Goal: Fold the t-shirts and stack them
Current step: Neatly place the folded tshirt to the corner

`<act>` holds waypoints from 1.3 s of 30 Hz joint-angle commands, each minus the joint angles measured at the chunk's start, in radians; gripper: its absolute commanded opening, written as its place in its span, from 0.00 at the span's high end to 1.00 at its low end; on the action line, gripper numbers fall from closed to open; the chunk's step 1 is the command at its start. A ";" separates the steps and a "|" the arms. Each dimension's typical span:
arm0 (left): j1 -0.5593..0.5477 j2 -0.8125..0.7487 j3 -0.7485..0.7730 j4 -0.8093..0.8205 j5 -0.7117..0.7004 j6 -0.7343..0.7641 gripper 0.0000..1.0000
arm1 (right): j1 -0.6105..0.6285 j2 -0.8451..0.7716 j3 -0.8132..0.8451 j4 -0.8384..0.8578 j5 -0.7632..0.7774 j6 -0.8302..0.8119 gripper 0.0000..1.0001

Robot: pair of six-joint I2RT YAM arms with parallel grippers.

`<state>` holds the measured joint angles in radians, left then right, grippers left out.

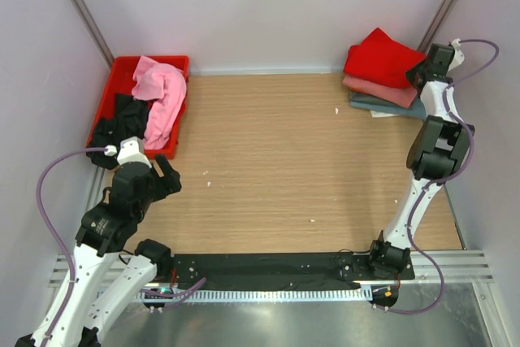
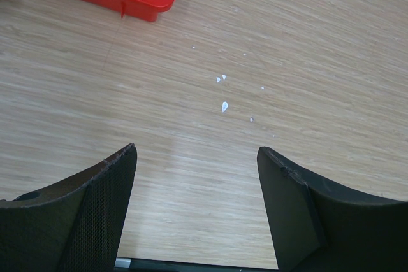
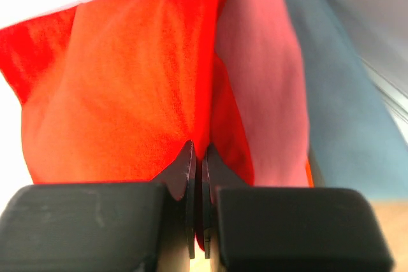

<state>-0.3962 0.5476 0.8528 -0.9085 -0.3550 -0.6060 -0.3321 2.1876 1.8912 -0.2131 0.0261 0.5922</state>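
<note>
- The right hand [image 3: 197, 154] is reaching into the far right corner of the worktop [image 1: 276, 160]. Its fingers are pressed together against the bright red t-shirt [image 1: 378, 56], and whether any cloth is caught between them cannot be told.
- That shirt is lying folded on top of the stack, over the salmon pink t-shirt [image 1: 375, 87] and the grey-blue t-shirt [image 1: 383, 106].
- The left hand [image 2: 196, 151] is hovering spread over bare wood near the red crate [image 1: 122, 67], holding nothing.
- The light pink t-shirt [image 1: 162, 91] and the black t-shirt [image 1: 122, 115] are sitting unfolded in the crate, the pink one draping over its rim, so the task is looking a little over half done.
- If a fold is pinched, drawing the right hand back would likely be dragging the red shirt open or sliding the stack askew.
- The crate's two shirts are lying bunched together, so lifting one risks pulling the other out with it.
</note>
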 commanded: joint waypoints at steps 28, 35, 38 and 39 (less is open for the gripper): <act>0.007 -0.014 -0.004 0.046 0.002 -0.006 0.23 | 0.007 -0.230 -0.185 -0.006 0.193 0.001 0.42; 0.007 -0.014 -0.006 0.048 0.002 -0.006 0.23 | 0.007 -0.359 -0.208 -0.052 0.313 -0.028 0.20; 0.007 -0.012 -0.006 0.049 0.004 -0.005 0.23 | 0.007 -0.442 -0.267 -0.016 0.302 -0.034 0.21; 0.007 -0.011 -0.006 0.048 0.007 -0.005 0.23 | 0.007 -0.454 -0.282 -0.011 0.287 -0.029 0.22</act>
<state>-0.3962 0.5407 0.8478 -0.9066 -0.3511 -0.6060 -0.3183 1.8652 1.6268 -0.2863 0.2779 0.5766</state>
